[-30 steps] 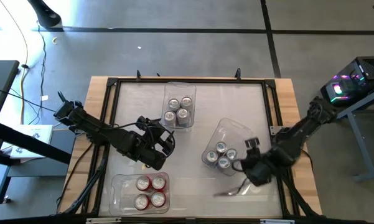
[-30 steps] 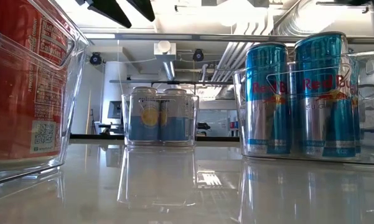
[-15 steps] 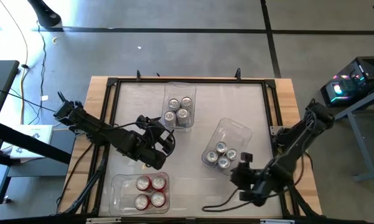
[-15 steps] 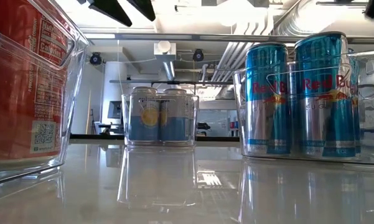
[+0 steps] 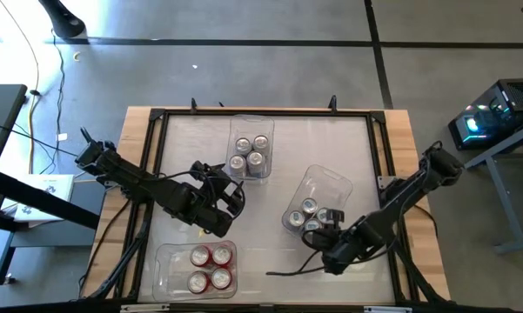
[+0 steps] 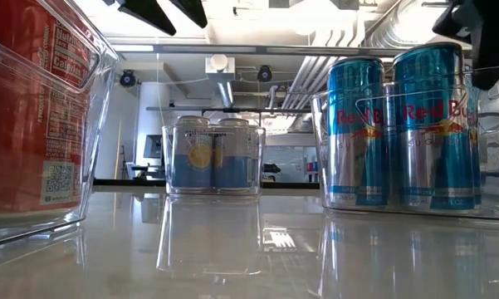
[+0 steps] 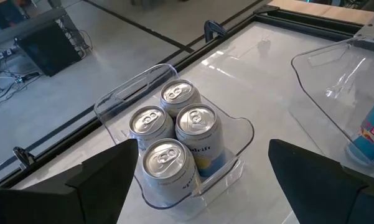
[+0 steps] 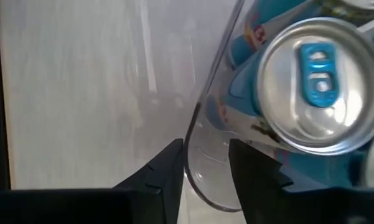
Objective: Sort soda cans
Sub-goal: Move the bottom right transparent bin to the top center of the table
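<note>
Cans are all binned already: blue cans (image 8: 311, 93) sit in the bin (image 8: 202, 134) whose wall is straddled by the right gripper (image 8: 205, 158), fingers narrowly apart, not yet clamped. Squaring that skewed bin looks the step in hand; a firm pinch is needed next. Farther off, silver cans (image 7: 174, 140) are faced by the open left gripper (image 7: 202, 180), red cans (image 5: 211, 268) beyond.

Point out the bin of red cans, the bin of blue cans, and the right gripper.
Bin of red cans (image 5: 164, 261): high view, bare left floor.
Bin of blue cans (image 5: 331, 183): high view, empty far end.
Right gripper (image 8: 205, 163): right wrist view, between fingertips, astride the bin's wall.
</note>
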